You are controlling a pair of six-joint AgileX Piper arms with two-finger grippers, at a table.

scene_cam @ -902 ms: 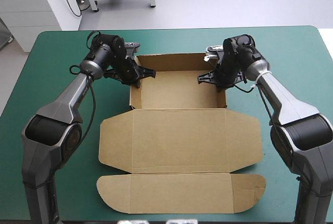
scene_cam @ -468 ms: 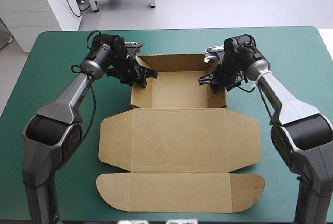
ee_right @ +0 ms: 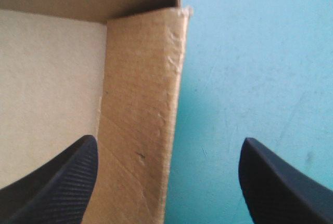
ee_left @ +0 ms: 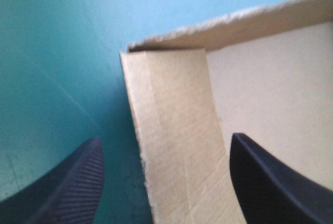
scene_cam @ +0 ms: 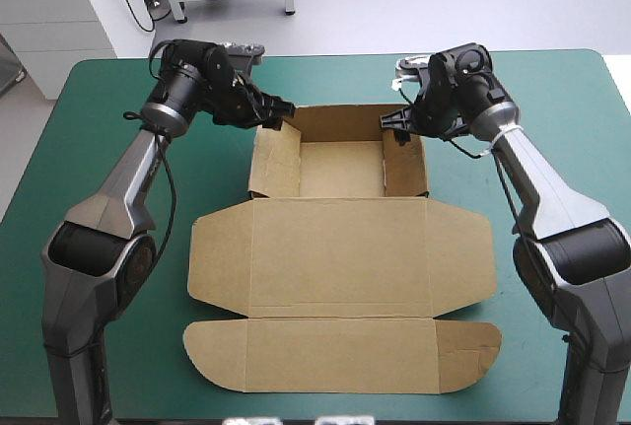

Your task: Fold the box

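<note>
High view has the brown box (scene_cam: 340, 257) spread across the middle of the teal-green surface (scene_cam: 99, 159), half built. The tray part sits at the end toward the far edge with its far wall and both side walls standing up. The lid lies flat toward the near edge, wings out to either side and the long rounded tuck flap closest to that edge. The left tool (scene_cam: 279, 109) is parked right at the tray's far-left corner and the right tool (scene_cam: 394, 121) at its far-right corner, so they pretty much mirror each other across the tray's far end. Left wrist view clears up the grip question: the fingers (ee_left: 67, 187) are spread wide with nothing pinched, and the box's left side wall runs up between them to the corner where it meets the far wall, just ahead of the tool. One finger sits over bare surface outside the box, the other over the pale floor inside the tray. Right wrist view is the same deal flipped: fingers (ee_right: 57, 182) wide apart, holding nothing, and the right side wall standing between them. One finger is inside over the tray floor and the other outside over the surface. Whether any finger is actually brushing the board, I can't tell from these views.
</note>
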